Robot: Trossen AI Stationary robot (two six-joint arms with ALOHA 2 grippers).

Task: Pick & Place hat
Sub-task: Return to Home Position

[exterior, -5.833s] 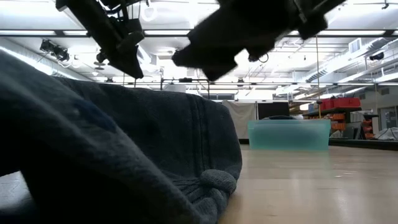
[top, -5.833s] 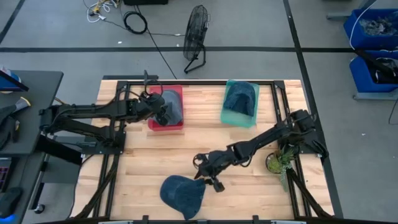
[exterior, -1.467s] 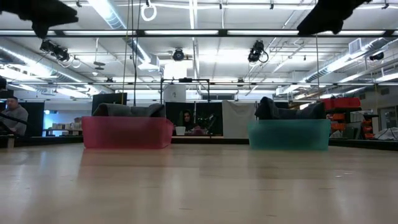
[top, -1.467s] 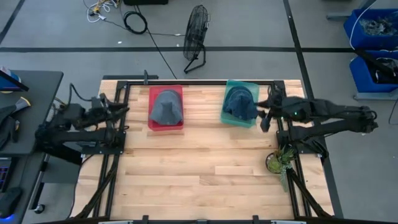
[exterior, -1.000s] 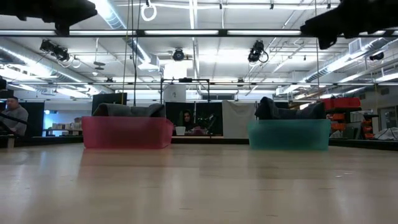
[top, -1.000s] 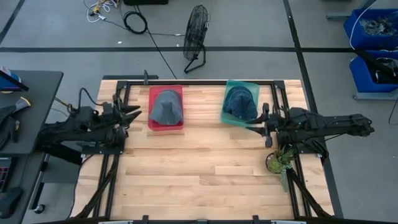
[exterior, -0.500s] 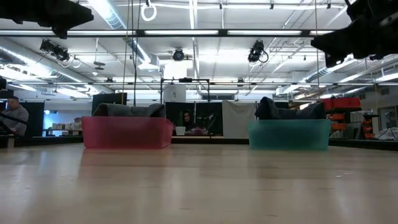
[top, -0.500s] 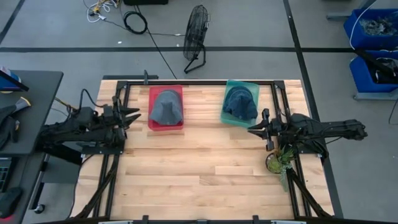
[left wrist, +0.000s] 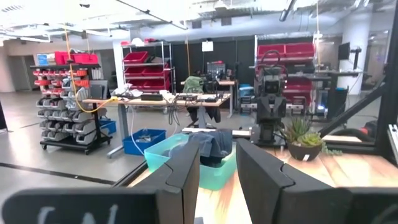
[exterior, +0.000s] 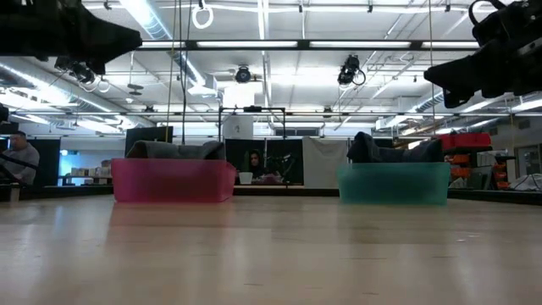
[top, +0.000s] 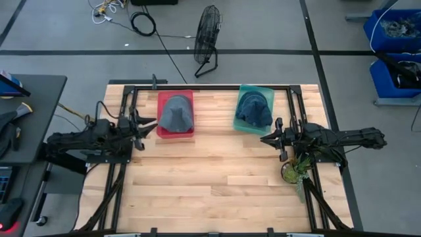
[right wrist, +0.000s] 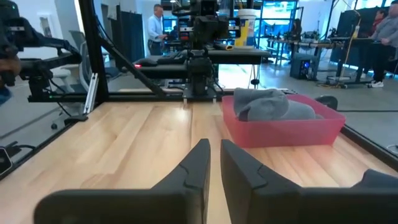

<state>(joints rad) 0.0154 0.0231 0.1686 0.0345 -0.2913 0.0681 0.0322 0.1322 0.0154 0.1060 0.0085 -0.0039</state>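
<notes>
The left arm lies low and level across the left side rail of the pale wooden worktop (top: 210,178). Its left gripper (top: 146,124) points inward, just beside a corner of the translucent red plastic bin (top: 176,136). The fingers (left wrist: 183,180) are released, with a gap between them, and hold nothing. The right arm mirrors it (stretched flat from the right rail). The right gripper (top: 268,138) is near the teal-green plastic bin (top: 250,130), its fingers a thin slit apart and empty. A soft gray cap (top: 176,113) sits in the red bin, and a dark blue denim cap (top: 254,108) sits in the green one.
</notes>
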